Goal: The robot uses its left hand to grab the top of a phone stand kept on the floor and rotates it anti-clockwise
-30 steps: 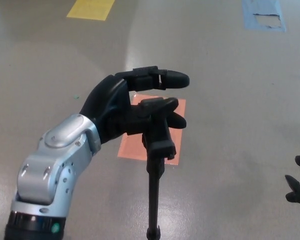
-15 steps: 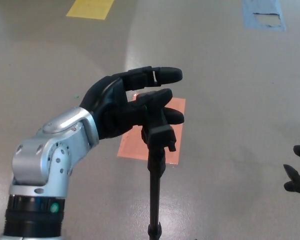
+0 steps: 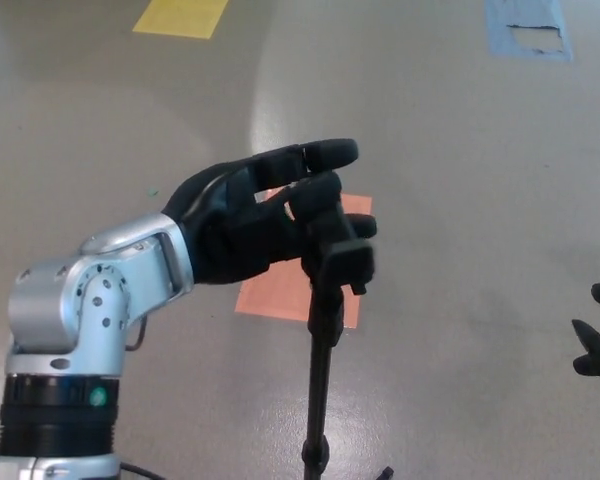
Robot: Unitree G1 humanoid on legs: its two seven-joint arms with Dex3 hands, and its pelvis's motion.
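My left hand [image 3: 255, 215] is matte black all over, thick jointed fingers [image 3: 315, 156] with rounded tips and a visible seam between the segments. Behind it sits my wrist housing [image 3: 135, 262], brushed silver-grey metal, smooth and curved on top, with a dark gap where it meets the black palm. Small round screw heads dot the side of my silver forearm block [image 3: 65, 310]. Below that runs a black ribbed collar [image 3: 58, 412] with a tiny green dot on it. A thin dark cable loops out beside the silver casing. At the far right edge, my right hand [image 3: 598, 347] shows only black fingertips.
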